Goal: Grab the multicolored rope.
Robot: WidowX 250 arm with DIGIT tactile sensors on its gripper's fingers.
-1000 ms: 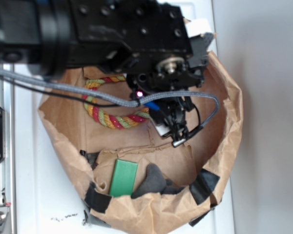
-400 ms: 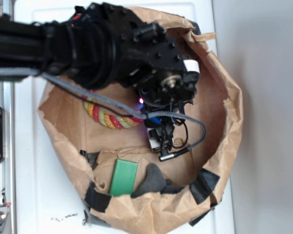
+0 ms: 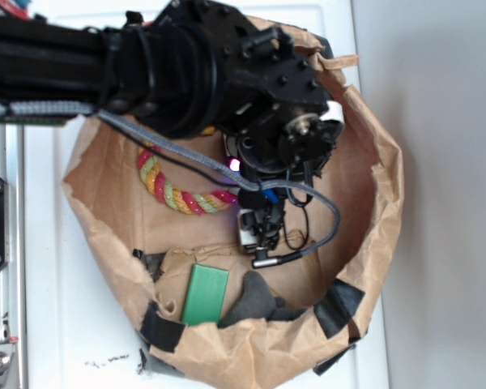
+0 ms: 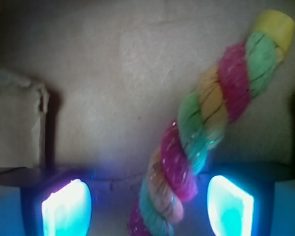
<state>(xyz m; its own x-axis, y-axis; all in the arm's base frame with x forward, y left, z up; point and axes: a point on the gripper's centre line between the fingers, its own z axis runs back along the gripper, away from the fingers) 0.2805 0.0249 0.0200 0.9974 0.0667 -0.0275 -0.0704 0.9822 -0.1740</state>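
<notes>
The multicolored rope (image 3: pixel 178 190), twisted from red, yellow-orange and pale green strands, lies curved on the floor of a brown paper bag (image 3: pixel 373 203). Its upper end is hidden under the black arm. My gripper (image 3: pixel 255 231) hangs over the rope's right end. In the wrist view the rope (image 4: pixel 196 142) runs diagonally from its yellow end at the top right down between the two glowing pads (image 4: pixel 66 209), nearer the right one. The gripper (image 4: pixel 147 209) is open, with the pads apart and neither one touching the rope.
A flat green block (image 3: pixel 205 294) and a dark grey lump (image 3: pixel 251 301) lie by the bag's near wall, which is patched with black tape (image 3: pixel 338 309). A grey cable (image 3: pixel 316 203) loops beside the gripper. A torn paper flap (image 4: pixel 17 123) stands at the left.
The arm has swung and the gripper has moved left and a little down, from right of the rope's end to over it. The rope has not moved.
</notes>
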